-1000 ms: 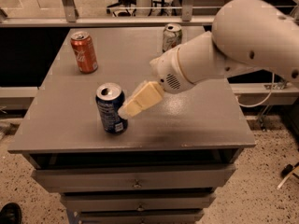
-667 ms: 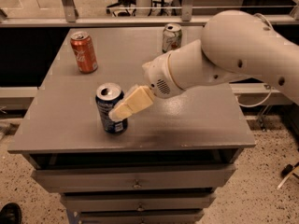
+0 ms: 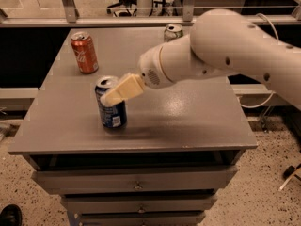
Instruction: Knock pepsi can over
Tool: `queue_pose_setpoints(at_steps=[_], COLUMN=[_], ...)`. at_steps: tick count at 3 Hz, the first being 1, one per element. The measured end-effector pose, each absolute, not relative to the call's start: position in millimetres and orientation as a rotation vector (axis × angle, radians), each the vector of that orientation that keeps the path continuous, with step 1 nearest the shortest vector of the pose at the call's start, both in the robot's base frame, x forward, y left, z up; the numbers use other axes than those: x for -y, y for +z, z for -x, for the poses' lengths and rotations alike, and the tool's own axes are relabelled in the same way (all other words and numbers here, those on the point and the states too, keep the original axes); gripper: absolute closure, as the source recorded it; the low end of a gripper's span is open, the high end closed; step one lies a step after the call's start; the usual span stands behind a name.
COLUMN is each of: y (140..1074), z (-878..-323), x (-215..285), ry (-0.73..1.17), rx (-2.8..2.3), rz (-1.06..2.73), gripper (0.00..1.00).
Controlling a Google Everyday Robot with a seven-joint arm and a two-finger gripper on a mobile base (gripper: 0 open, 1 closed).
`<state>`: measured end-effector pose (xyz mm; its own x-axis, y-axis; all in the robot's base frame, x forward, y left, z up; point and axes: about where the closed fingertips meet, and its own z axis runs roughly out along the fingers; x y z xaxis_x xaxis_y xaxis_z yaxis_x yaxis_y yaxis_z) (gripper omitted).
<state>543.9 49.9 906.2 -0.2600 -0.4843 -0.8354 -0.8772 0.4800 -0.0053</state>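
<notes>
The pepsi can [image 3: 112, 112] is dark blue with a silver top. It stands upright on the front left part of the grey table [image 3: 188, 121]. My gripper [image 3: 109, 98] reaches in from the right on the white arm [image 3: 221, 51]. Its cream fingertips rest against the upper part of the can, just below the rim, and cover part of its front.
An orange-red cola can [image 3: 84, 52] stands at the back left of the table. A white and green can [image 3: 173, 32] stands at the back, partly hidden by the arm. Drawers sit below the tabletop. A railing runs behind the table.
My gripper has moved left and its tips have come onto the upper part of the pepsi can. The can still stands upright but a little nearer the back of the table.
</notes>
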Motion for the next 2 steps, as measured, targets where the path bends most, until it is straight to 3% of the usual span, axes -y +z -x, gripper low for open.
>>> queue_pose_setpoints(at_steps=[2], y=[932], z=[-595], x=[-50], ry=[0.526], rx=[-1.933], rz=[0.999], gripper=[0.0])
